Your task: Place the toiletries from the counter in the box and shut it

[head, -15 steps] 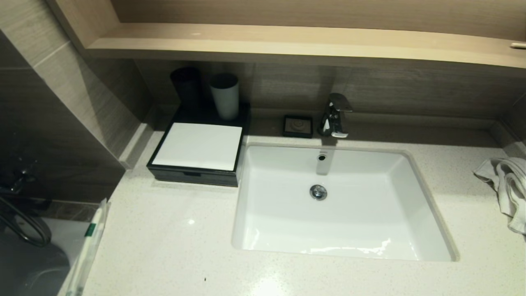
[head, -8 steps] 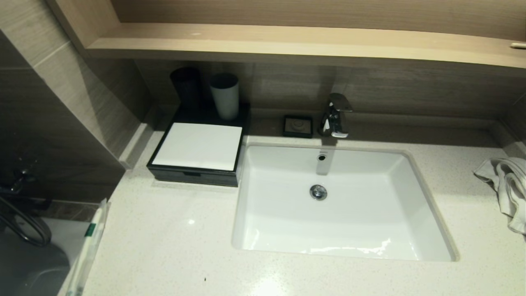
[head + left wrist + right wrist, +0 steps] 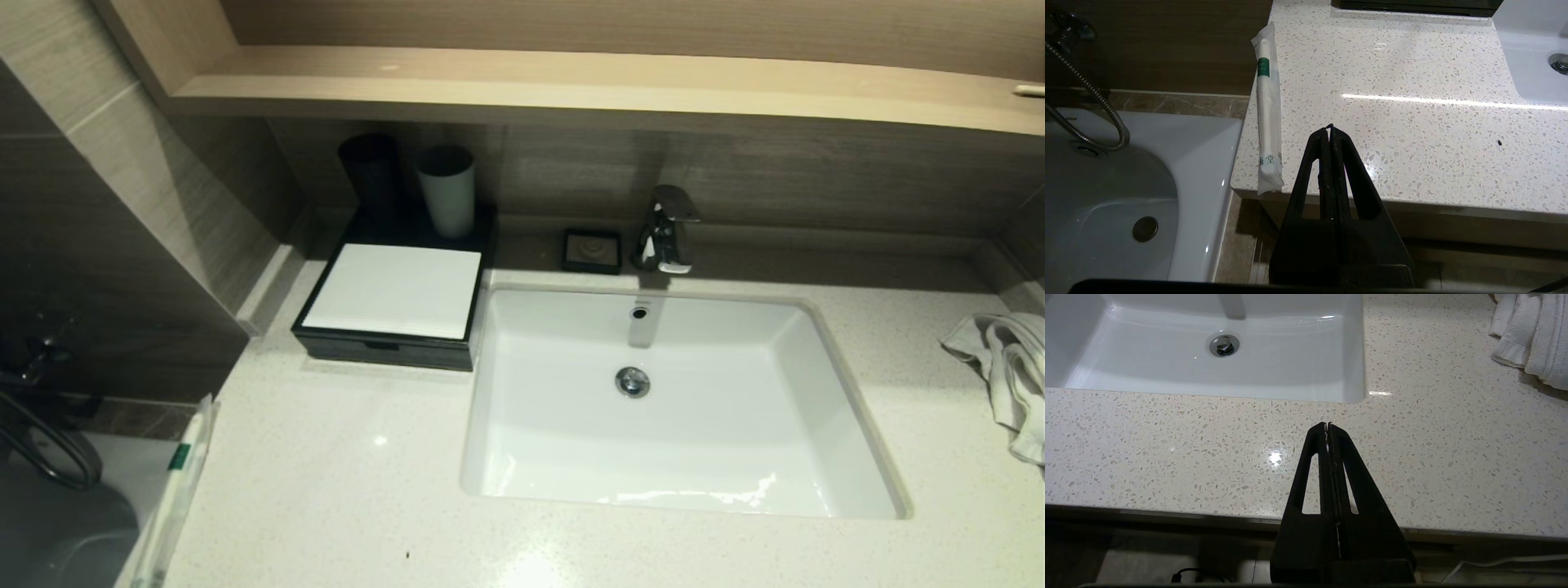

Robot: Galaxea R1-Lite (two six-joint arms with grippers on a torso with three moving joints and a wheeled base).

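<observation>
One long thin whitish packet with a green label (image 3: 178, 482) (image 3: 1267, 110) lies along the left edge of the speckled counter (image 3: 343, 457) (image 3: 1412, 122), its near end poking past the front edge. The black box (image 3: 392, 304) with its white top panel stands at the back left beside the sink, its front drawer pushed in. My left gripper (image 3: 1329, 127) is shut and empty, hovering at the counter's front edge just beside the packet's near end. My right gripper (image 3: 1327, 424) is shut and empty over the counter's front edge, in front of the sink. Neither gripper shows in the head view.
A white sink basin (image 3: 816, 351) (image 3: 1355, 355) fills the counter's middle, with a chrome tap (image 3: 668, 230) behind it. A black cup (image 3: 371, 175) and a white cup (image 3: 447, 192) stand behind the box. A soap dish (image 3: 592, 250) and a white towel (image 3: 1008, 367) (image 3: 1531, 330) lie by the sink. A bathtub (image 3: 1126, 196) lies left.
</observation>
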